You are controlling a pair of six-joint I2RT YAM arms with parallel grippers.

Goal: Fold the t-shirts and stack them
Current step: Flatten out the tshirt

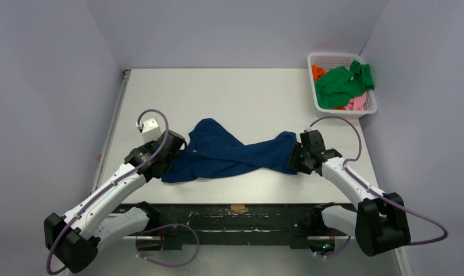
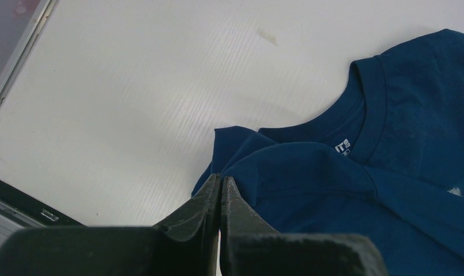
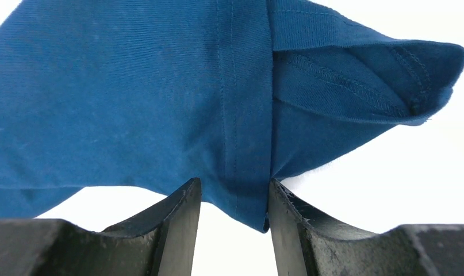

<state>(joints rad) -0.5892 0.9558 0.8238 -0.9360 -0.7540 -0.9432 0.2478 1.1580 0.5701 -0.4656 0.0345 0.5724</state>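
Observation:
A navy blue t-shirt (image 1: 229,154) lies twisted and crumpled across the middle of the table. My left gripper (image 1: 175,154) is at its left end. In the left wrist view the left gripper (image 2: 221,181) is shut, its tips pinching a fold of the shirt (image 2: 344,190) near the collar. My right gripper (image 1: 296,156) is at the shirt's right end. In the right wrist view it (image 3: 234,190) is open, with a hemmed edge of the shirt (image 3: 160,98) hanging between its fingers. A green t-shirt (image 1: 344,83), an orange one (image 1: 317,71) and a pink one (image 1: 359,102) lie in the basket.
A white lattice basket (image 1: 333,56) stands at the table's far right corner. The white table (image 1: 246,98) has a metal rail along its left edge and a black frame along its near edge. Purple walls close in on three sides.

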